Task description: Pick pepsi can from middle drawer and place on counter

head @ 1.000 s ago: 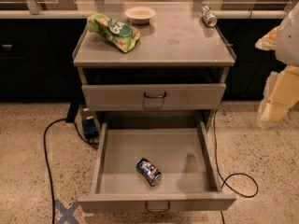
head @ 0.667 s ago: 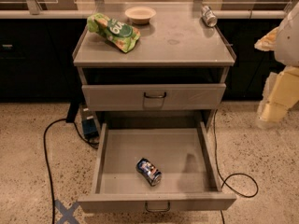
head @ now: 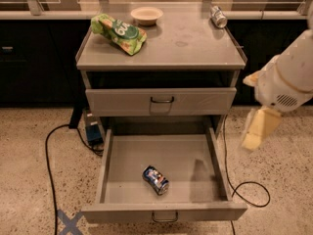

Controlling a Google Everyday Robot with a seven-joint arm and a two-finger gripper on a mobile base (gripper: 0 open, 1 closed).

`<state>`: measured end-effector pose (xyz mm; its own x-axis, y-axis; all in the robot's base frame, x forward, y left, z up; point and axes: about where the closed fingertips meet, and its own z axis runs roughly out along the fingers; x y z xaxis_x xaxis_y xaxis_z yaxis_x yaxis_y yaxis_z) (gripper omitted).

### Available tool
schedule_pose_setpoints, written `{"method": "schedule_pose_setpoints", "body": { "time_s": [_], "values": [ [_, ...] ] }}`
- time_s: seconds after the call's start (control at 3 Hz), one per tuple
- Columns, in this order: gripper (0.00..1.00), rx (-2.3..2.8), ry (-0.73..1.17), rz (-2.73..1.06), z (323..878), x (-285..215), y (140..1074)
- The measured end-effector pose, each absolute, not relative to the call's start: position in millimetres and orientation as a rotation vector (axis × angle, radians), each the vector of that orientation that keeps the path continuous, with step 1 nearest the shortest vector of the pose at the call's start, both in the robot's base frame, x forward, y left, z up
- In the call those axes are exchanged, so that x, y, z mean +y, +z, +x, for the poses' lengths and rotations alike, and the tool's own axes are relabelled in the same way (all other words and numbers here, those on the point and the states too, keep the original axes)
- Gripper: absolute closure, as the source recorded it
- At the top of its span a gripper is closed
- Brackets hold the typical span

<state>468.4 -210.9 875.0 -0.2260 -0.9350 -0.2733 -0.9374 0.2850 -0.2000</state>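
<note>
The pepsi can (head: 155, 179) lies on its side in the front middle of the middle drawer (head: 122, 155), which is pulled fully out. The counter (head: 190, 45) is the cabinet's grey top above it. My gripper (head: 255, 129) hangs from the white arm to the right of the cabinet. It is outside the drawer, level with the drawer's back right corner and well above the floor. It is apart from the can and holds nothing I can see.
On the counter lie a green chip bag (head: 118, 32), a pale bowl (head: 146, 15) and a silver-grey can (head: 218, 16). The upper drawer (head: 161, 101) is closed. Black cables (head: 49, 151) run on the floor on both sides. A blue tape cross (head: 68, 223) marks the floor.
My arm and gripper have moved down and a little left, closer to the cabinet's right side. The can and drawer have not moved.
</note>
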Motion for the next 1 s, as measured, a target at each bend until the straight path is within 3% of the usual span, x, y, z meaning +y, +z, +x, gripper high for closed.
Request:
{"method": "schedule_pose_setpoints", "body": {
  "time_s": [0.67,1.0],
  "values": [
    [0.0,2.264,0.067,-1.652,514.6,-194.7,727.4],
    [0.0,2.264,0.067,-1.652,514.6,-194.7,727.4]
  ]
}}
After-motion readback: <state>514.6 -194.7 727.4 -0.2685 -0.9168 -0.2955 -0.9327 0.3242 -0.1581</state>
